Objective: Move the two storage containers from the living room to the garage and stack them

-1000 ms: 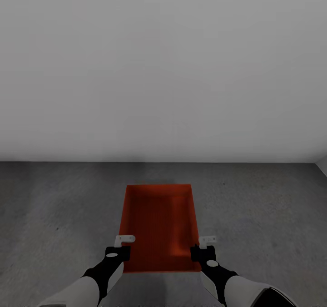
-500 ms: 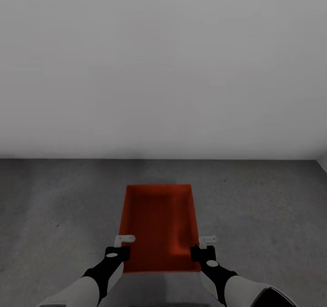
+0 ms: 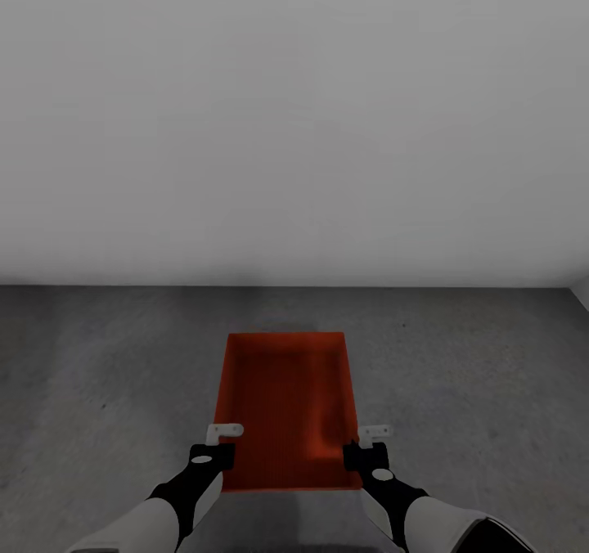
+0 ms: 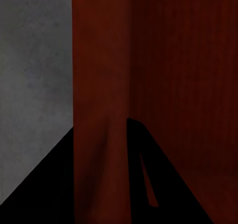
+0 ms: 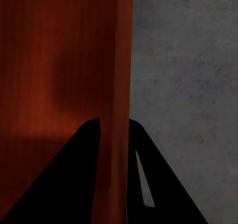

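Storage container [image 3: 286,406] is carried between both claws above the grey garage floor [image 3: 474,373], with a white wall ahead. Left claw [image 3: 211,455] pinches the left side wall near the robot-side corner; right claw [image 3: 365,456] pinches the right wall likewise. Judged reason: two symmetric grips keep it level. Open top faces up; its long axis runs straight away from the claws.
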Motion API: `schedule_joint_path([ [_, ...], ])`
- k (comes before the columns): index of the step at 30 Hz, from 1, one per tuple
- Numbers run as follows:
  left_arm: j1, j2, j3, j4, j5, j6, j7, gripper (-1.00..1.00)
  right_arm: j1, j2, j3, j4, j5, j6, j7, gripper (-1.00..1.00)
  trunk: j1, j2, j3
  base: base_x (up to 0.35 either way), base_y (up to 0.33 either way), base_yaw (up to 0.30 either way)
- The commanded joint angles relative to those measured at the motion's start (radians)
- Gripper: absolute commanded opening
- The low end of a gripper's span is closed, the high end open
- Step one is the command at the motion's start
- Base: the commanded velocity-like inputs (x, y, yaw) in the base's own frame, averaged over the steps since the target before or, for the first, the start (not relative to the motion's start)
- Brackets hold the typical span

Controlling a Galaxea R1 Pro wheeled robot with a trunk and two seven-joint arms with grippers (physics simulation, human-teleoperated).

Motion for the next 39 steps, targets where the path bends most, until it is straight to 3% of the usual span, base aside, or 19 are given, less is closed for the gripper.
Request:
schedule_joint_path([
  [1, -0.001, -0.014, 0.054, -0.056, 0.066, 0.004, 0.001, -1.0, 0.0, 0.0, -0.005, 0.005, -0.033, -0.008, -0.01, -1.0, 0.0, 0.0, -0.001, 0.0, 0.0, 0.0],
  [6, -0.001, -0.015, 0.054, -0.056, 0.066, 0.004, 0.001, -1.0, 0.0, 0.001, -0.005, 0.005, -0.033, -0.009, -0.01, -1.0, 0.0, 0.0, -0.001, 0.0, 0.0, 0.0],
  [39, -0.001, -0.015, 0.054, -0.056, 0.066, 0.004, 0.001, -1.0, 0.0, 0.0, -0.005, 0.005, -0.033, -0.01, -0.01, -1.0, 0.127, -0.231, -0.104, 0.0, 0.0, 0.0],
])
